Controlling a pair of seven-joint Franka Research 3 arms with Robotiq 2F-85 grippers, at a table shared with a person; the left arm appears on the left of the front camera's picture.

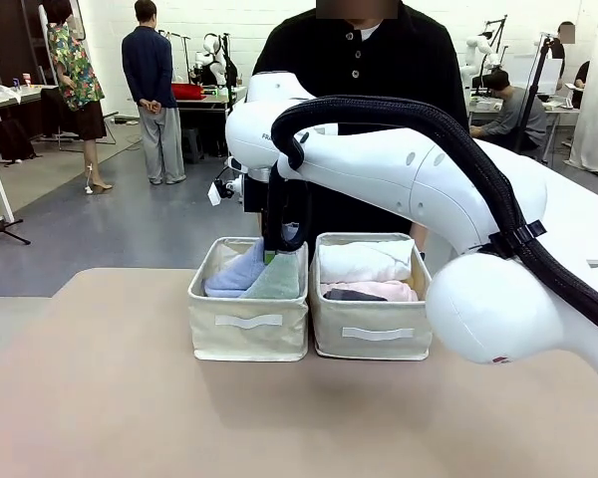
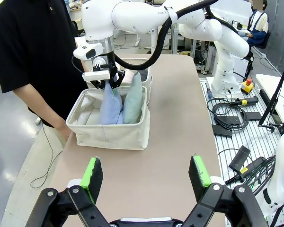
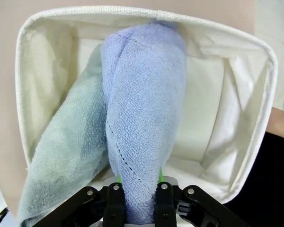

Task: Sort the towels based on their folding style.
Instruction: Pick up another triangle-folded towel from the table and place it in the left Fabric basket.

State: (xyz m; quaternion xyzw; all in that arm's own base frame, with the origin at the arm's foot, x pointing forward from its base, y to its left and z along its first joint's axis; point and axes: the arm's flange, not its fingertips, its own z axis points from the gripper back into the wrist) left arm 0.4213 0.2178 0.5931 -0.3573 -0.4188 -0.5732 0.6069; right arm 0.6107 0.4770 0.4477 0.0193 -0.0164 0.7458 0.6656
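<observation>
Right tool (image 3: pixel 138 182) pinching blue cone (image 3: pixel 144 118), green cone (image 3: pixel 68 156) alongside, left bin (image 3: pixel 26 94)

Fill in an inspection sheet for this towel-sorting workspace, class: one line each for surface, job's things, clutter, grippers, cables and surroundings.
Surface: tan table, bare around two cream fabric bins.
Job's things: light blue cone towel and pale green cone towel stand in the left bin; white towel, pink towel and dark grey towel lie in the right bin.
Clutter: nothing seen.
Grippers: right gripper shut on the light blue cone towel inside the left bin; left gripper open, empty, above the table.
Cables: black hose along the right arm; loose cables beside the table.
Surroundings: person in black behind the bins; other people and tables farther off.
</observation>
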